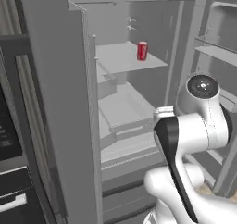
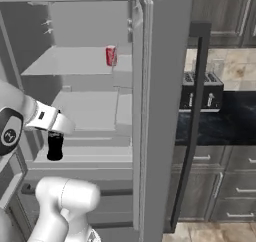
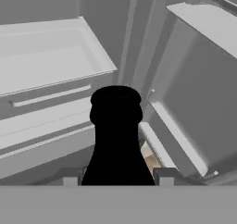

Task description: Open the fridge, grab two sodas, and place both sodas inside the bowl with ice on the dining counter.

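Observation:
The grey fridge (image 1: 55,102) stands with both doors swung wide, showing white shelves (image 2: 75,61). The red can (image 1: 142,51) stands upright on an upper shelf, at the shelf's right side in the right base view (image 2: 111,55). My gripper (image 2: 54,135) is shut on the dark slim-necked bottle (image 2: 55,147), which hangs from the hand in front of the lower shelves. In the hand view the bottle (image 3: 115,135) rises upright between my two fingertips (image 3: 69,177), its neck and cap at the centre, my gripper (image 3: 116,177) closed around its body. The bowl and the dining counter are out of view.
The open right fridge door (image 2: 160,111) with its dark bar handle (image 2: 192,136) stands close on my right. Beyond it a toaster (image 2: 200,91) sits on the dark back counter (image 2: 230,121) above drawers. A black oven (image 1: 9,140) stands left of the fridge.

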